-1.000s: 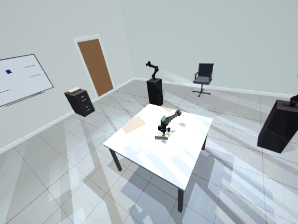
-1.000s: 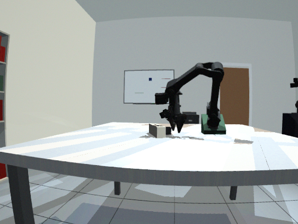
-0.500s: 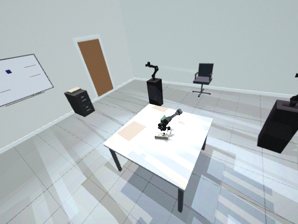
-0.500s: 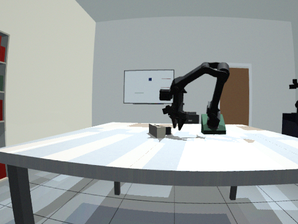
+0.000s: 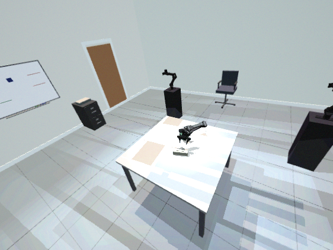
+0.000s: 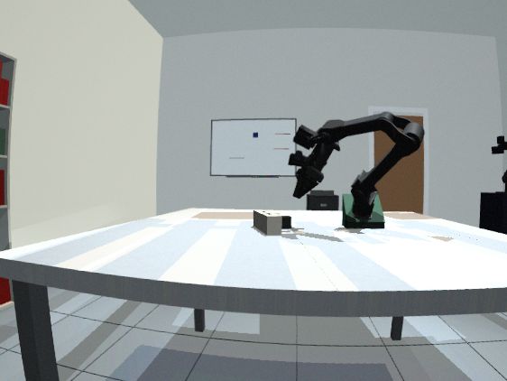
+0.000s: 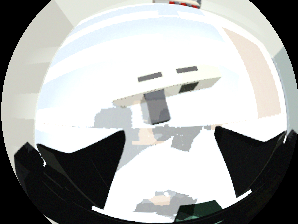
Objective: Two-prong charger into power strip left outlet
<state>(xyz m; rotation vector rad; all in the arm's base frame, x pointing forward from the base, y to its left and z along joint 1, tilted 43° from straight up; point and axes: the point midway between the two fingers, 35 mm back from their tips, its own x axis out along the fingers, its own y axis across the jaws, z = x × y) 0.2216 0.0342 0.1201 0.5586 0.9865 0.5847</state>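
Observation:
The beige power strip point(image 5: 180, 153) point(image 6: 268, 224) point(image 7: 206, 84) lies on the table, with two dark slots on its top. The dark, block-shaped charger point(image 6: 286, 222) point(image 7: 157, 108) stands against the strip's side that faces the arm's base, at the left outlet as seen in the wrist view. The right outlet point(image 7: 188, 88) is an uncovered dark opening. No prongs show; whether they are fully seated cannot be told. My gripper point(image 5: 183, 142) point(image 6: 298, 197) point(image 7: 172, 133) is open and empty, tilted, above the charger and back from it toward the base.
The arm's green base point(image 6: 363, 223) point(image 7: 199, 212) stands on the white table point(image 5: 219, 145) point(image 6: 180, 266), behind the charger. Around the table are a chair point(image 5: 227, 89), a dark cabinet point(image 5: 92, 114) and other arms on dark pedestals point(image 5: 173, 102) point(image 5: 311, 142).

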